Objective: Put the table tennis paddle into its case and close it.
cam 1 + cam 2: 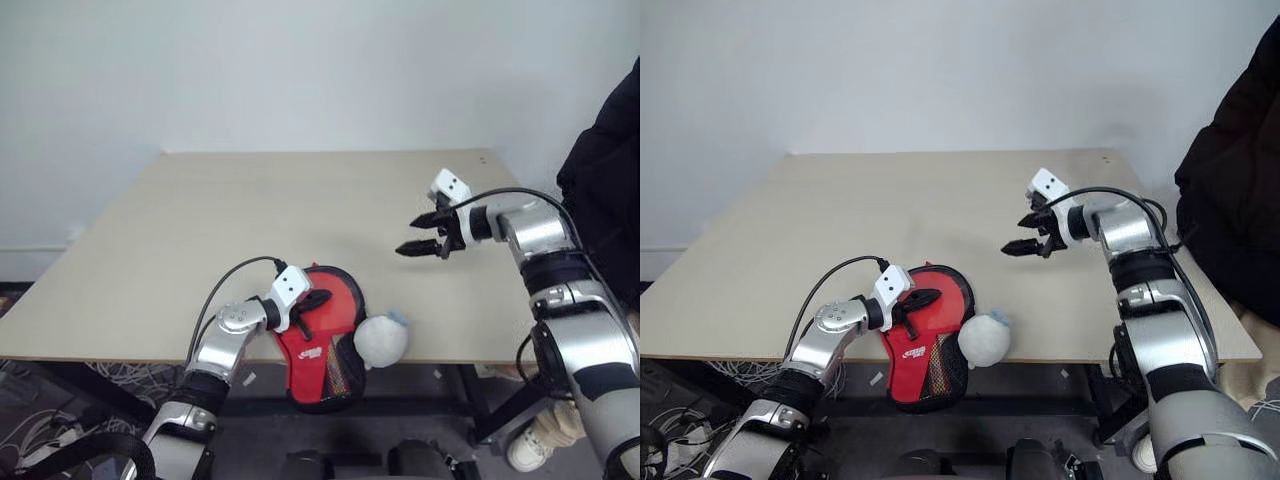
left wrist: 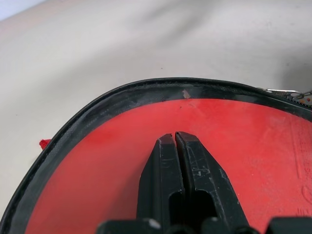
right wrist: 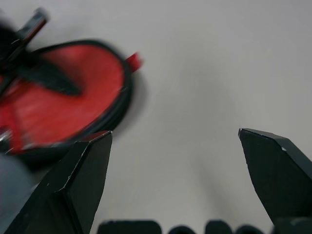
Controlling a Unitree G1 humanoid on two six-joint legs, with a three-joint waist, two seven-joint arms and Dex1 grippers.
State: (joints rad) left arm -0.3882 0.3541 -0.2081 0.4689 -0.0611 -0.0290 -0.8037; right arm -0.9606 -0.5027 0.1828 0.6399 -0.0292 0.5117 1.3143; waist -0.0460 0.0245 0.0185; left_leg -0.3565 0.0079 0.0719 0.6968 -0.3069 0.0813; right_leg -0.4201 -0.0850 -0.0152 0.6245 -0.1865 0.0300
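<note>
we are seeing one table (image 1: pixel 200 240); one red case (image 1: pixel 322 345) is lying at lower centre, overhanging the near edge, seemingly shut, so the paddle is probably inside. one grey-white charm (image 1: pixel 382 340) is touching it. our left gripper (image 1: pixel 318 299), jaws closed, is pressing the case; our right gripper (image 1: pixel 420 233) is hovering open, centre right. next we are probably checking the zip.

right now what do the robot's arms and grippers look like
Both arms have glossy silver-grey shells with black joint bands. Each wrist carries a small white camera block with dark dots, and a thin black cable arcs from it back along the forearm. The left gripper and the right gripper each have two matte black, tapered jaws.
</note>
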